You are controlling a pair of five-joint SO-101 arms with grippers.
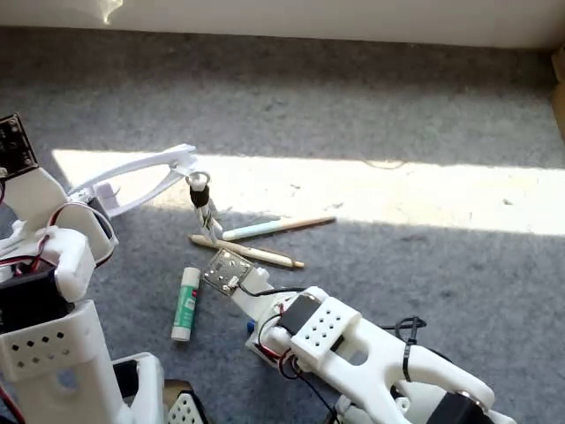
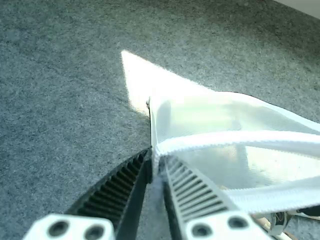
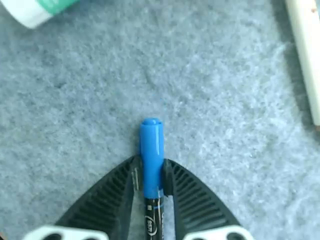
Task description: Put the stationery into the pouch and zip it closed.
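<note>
Pencils [image 1: 247, 252] lie in a narrow V on the grey carpeted desk [image 1: 397, 106], between the two sets of fingers. The left fingers [image 2: 146, 165] are pinched shut on one end of the white mesh pouch [image 2: 210, 120], whose open mouth spreads away from their tips. The right fingers [image 3: 136, 167] are clamped around a blue marker [image 3: 151, 145], its cap poking out past their tips. A green-and-white glue stick [image 1: 186, 303] lies near the right fingers, just beyond the marker's cap.

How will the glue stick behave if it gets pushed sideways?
The glue stick is a round tube lying on its side, so it would probably roll. The grey carpet should slow it quickly. It looks rigid and likely light.
</note>
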